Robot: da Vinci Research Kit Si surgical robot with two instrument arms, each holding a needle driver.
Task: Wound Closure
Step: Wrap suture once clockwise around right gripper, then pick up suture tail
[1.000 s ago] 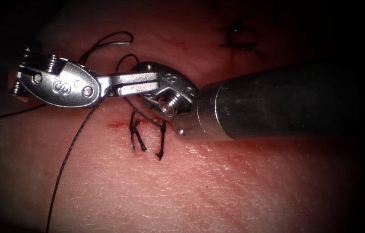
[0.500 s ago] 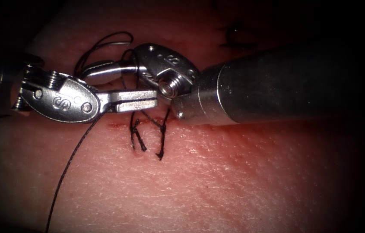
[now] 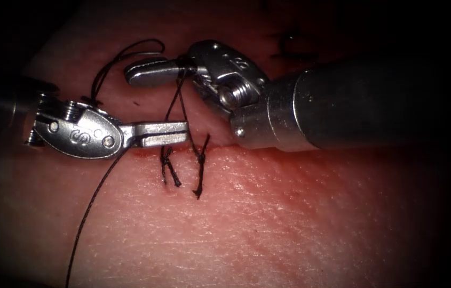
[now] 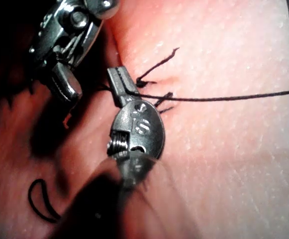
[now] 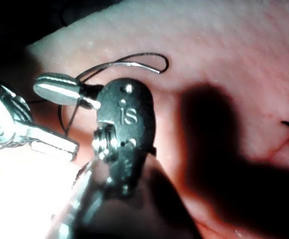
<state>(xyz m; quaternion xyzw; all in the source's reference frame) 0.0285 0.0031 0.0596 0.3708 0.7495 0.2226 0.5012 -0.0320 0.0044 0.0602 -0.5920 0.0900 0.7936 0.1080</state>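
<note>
Thread [image 3: 174,104] strands between both tools

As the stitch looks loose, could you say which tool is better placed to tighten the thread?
Probably the right: the right arm's silver tool has black thread looped over its shut jaws; the left tool grips the long tail.

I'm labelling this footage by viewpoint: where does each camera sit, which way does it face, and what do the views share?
Endoscope view: above and in front of the tissue, facing the cut; left end effector and right end effector show, thread at the right one.
Left wrist view: looks along its shaft at the left end effector.
Right wrist view: looks along its shaft at the right end effector.
Shared: both end effectors, thread, tissue.
</note>
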